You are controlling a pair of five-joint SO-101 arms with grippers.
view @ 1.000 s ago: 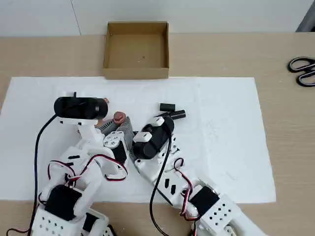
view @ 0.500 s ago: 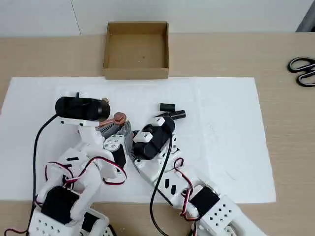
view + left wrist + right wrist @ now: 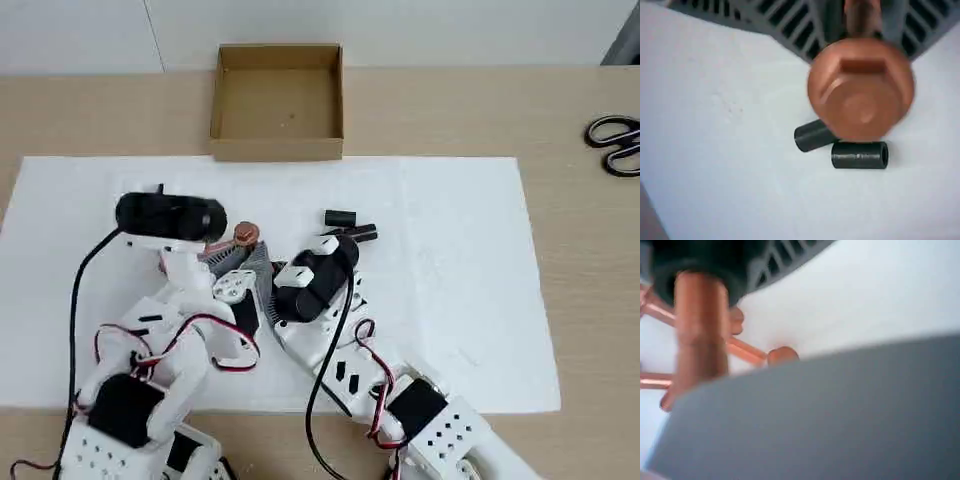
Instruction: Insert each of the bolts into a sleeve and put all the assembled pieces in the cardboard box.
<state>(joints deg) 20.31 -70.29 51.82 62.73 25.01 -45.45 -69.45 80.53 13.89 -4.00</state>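
While in left hand [image 3: 860, 16], copper, round-headed bolt [image 3: 860, 90].

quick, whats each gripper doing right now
left gripper: shut on a copper bolt
right gripper: cannot tell if open or shut

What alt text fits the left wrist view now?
A copper bolt, head toward the camera, sits clamped in the left gripper. Beyond it, a black sleeve and a second sleeve lie close together on white paper.
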